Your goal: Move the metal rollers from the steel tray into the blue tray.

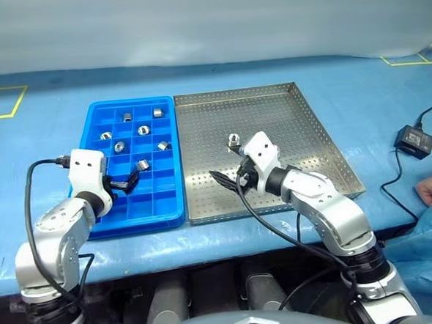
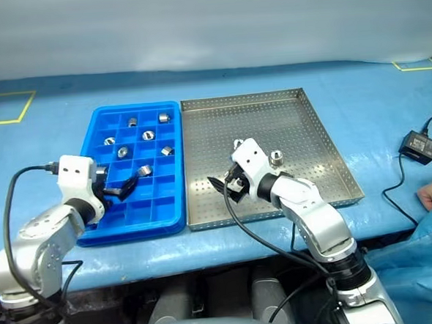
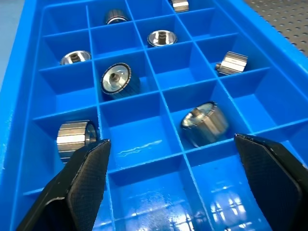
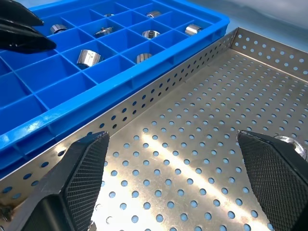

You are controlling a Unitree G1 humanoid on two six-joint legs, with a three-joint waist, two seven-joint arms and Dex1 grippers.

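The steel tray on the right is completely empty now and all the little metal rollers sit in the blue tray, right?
Not quite. Two of the metal rollers still stand on the steel tray, as the right eye view shows. The others do sit in compartments of the blue tray.

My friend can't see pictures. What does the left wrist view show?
Eight shiny metal rollers sit in separate square compartments of the blue tray. The left tool hangs open above it, holding nothing, its two black fingers spread wide apart.
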